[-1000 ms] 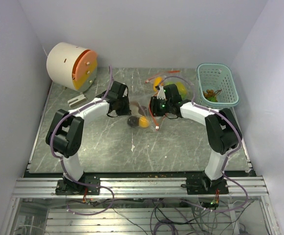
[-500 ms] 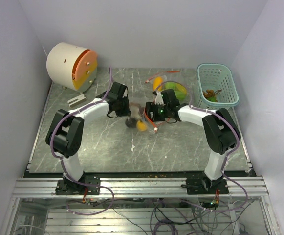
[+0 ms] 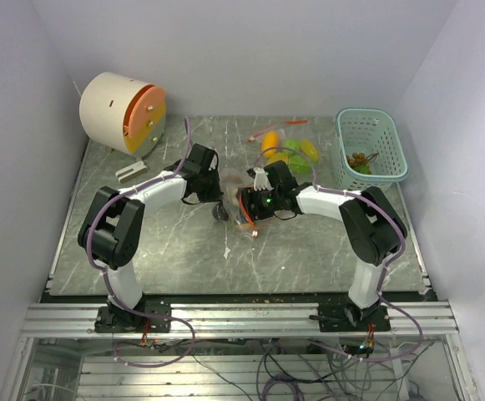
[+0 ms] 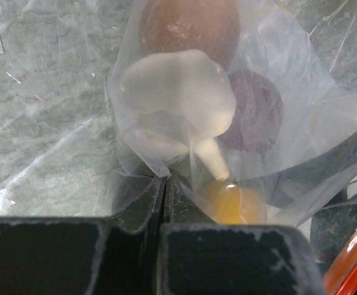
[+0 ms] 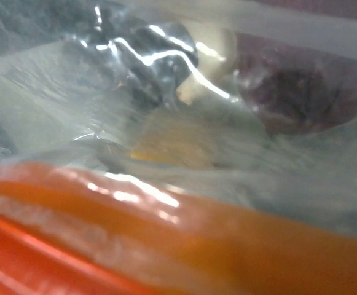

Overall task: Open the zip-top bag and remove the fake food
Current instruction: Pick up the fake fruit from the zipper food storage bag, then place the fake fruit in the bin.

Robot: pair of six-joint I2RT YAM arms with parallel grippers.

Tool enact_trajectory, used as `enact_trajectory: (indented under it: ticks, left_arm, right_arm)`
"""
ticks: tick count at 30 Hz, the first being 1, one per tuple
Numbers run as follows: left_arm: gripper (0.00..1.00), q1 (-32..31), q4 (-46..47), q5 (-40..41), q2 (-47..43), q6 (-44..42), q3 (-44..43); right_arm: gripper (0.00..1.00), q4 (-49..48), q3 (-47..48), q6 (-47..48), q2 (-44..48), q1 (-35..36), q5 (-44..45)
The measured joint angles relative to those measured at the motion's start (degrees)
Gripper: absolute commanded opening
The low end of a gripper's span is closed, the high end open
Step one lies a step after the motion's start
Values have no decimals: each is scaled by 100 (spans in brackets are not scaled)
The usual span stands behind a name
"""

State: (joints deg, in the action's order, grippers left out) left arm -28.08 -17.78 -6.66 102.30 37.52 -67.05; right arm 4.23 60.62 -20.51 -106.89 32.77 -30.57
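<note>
Bag (image 4: 301,104): clear, toy food (image 4: 178,92) inside, we note. Left gripper (image 4: 164,181) pinches its film. Right gripper (image 3: 252,205) sits by the red zip (image 5: 166,246), partly open.

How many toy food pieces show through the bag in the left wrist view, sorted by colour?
Brown piece: 1
White mushroom: 1
Dark purple piece: 1
Orange piece: 1
Black piece: 1
Total: 5, all inside the zip-top bag
</note>
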Motion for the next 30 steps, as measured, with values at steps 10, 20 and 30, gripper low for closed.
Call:
enact_trajectory:
  ticks: [10,20,30]
  left_arm:
    - [7,2,-223,144,4,0,-70]
    - [7,138,-264,175,26,61,-72]
    - [7,140,-334,323,28,39,-133]
  right_arm:
    - [50,710,140,245,485,-118,595]
    - [50,1233,750,140,1733,-1624,647]
    - [50,1436,2055,-223,1871,-3104,1460]
